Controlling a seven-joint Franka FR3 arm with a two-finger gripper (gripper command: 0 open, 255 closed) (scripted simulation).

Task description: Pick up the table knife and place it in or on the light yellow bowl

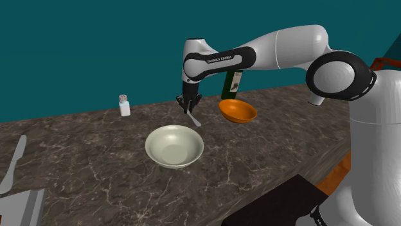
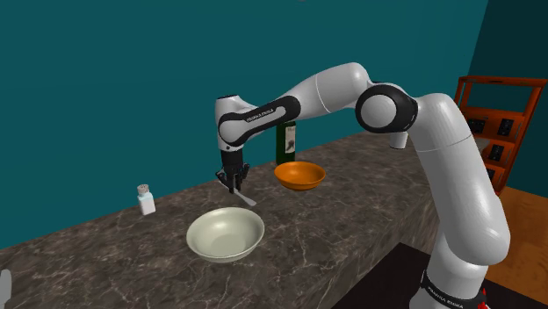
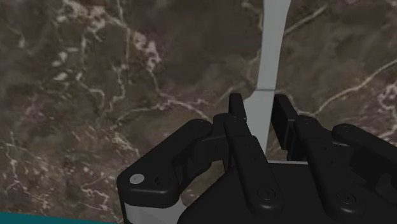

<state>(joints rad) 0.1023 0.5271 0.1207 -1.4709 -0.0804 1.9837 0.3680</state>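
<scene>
The grey table knife (image 1: 193,119) (image 2: 243,197) (image 3: 270,60) sits between the fingers of my gripper (image 1: 189,106) (image 2: 233,183) (image 3: 257,105), which is shut on its blade end. The handle slants down from the fingers, its tip close to the dark marble counter (image 1: 96,154); I cannot tell if it touches. The light yellow bowl (image 1: 174,146) (image 2: 225,234) stands upright and holds nothing, just in front of the gripper and a little toward the shoulder view's left.
An orange bowl (image 1: 238,111) (image 2: 299,176) and a green bottle (image 1: 232,82) (image 2: 286,140) stand close on the shoulder view's right of the gripper. A white shaker (image 1: 124,105) (image 2: 146,200) is at the back left. Another grey utensil (image 1: 13,164) lies at the far left.
</scene>
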